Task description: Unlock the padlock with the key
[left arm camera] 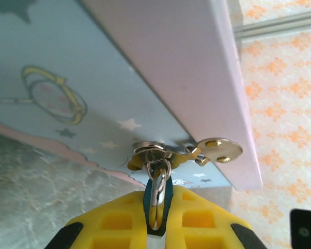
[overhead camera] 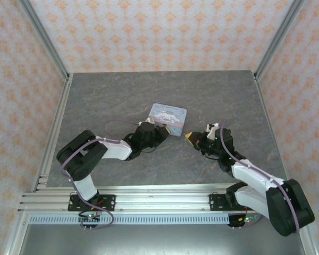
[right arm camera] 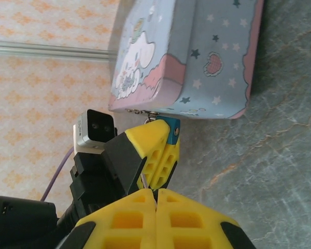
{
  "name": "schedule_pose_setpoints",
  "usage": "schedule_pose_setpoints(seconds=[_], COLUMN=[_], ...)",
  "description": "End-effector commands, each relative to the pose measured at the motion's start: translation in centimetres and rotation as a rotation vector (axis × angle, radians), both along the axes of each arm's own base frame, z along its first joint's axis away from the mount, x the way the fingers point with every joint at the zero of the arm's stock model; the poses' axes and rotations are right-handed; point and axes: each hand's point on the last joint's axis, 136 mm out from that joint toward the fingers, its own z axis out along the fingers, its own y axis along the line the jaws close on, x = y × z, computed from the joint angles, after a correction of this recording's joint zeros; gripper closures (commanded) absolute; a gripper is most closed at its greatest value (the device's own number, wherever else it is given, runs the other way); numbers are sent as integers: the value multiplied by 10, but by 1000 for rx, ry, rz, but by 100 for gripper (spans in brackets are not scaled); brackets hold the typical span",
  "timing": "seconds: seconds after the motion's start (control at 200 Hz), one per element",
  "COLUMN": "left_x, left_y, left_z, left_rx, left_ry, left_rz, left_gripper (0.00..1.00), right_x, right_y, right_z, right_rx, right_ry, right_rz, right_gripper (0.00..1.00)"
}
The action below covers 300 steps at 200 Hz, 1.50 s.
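Observation:
The padlock (left arm camera: 169, 199) is a tiny teal-blue block with a silver shackle (left arm camera: 157, 194) threaded through the metal hasp (left arm camera: 150, 151) on the edge of a pastel tin (left arm camera: 67, 78). My left gripper (left arm camera: 156, 196) is shut on the padlock, its yellow fingers (left arm camera: 114, 220) pressed on both flat sides. From the right wrist the padlock (right arm camera: 172, 134) peeks out at the tip of the left gripper (right arm camera: 165, 128), just under the tin (right arm camera: 197, 52). My right gripper (right arm camera: 155, 193) is shut on a thin silvery blade, the key (right arm camera: 144, 181), a short way behind the padlock.
The tin (overhead camera: 167, 118) with a white cartoon dog lies mid-table on the grey stone-patterned top (overhead camera: 122, 95). Both grippers, left (overhead camera: 160, 133) and right (overhead camera: 190, 136), are close to its near edge. A round brassy tab (left arm camera: 220, 149) hangs by the hasp. Patterned walls enclose the table.

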Motion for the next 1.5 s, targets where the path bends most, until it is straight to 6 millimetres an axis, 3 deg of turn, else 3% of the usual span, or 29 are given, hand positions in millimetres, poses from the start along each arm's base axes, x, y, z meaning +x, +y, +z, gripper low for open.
schedule_pose_setpoints(seconds=[0.0, 0.355, 1.086, 1.111, 1.496], left_x=[-8, -11, -9, -10, -14], left_y=[1, -1, -6, -6, -2], left_z=[14, 39, 63, 63, 70], left_rx=[-20, -77, -332, -335, -345], left_ry=[-15, -22, 53, 55, 58], left_rz=[-56, -74, 3, 2, 8], left_gripper=[100, 100, 100, 100, 100], right_x=[-8, -10, 16, 17, 19], right_y=[1, 17, 37, 38, 44], right_z=[3, 6, 24, 16, 13], right_rx=[20, 55, 141, 130, 130], right_ry=[-7, -15, -32, -13, 6], right_rz=[5, -1, -37, -38, -37], right_gripper=[100, 100, 100, 100, 100])
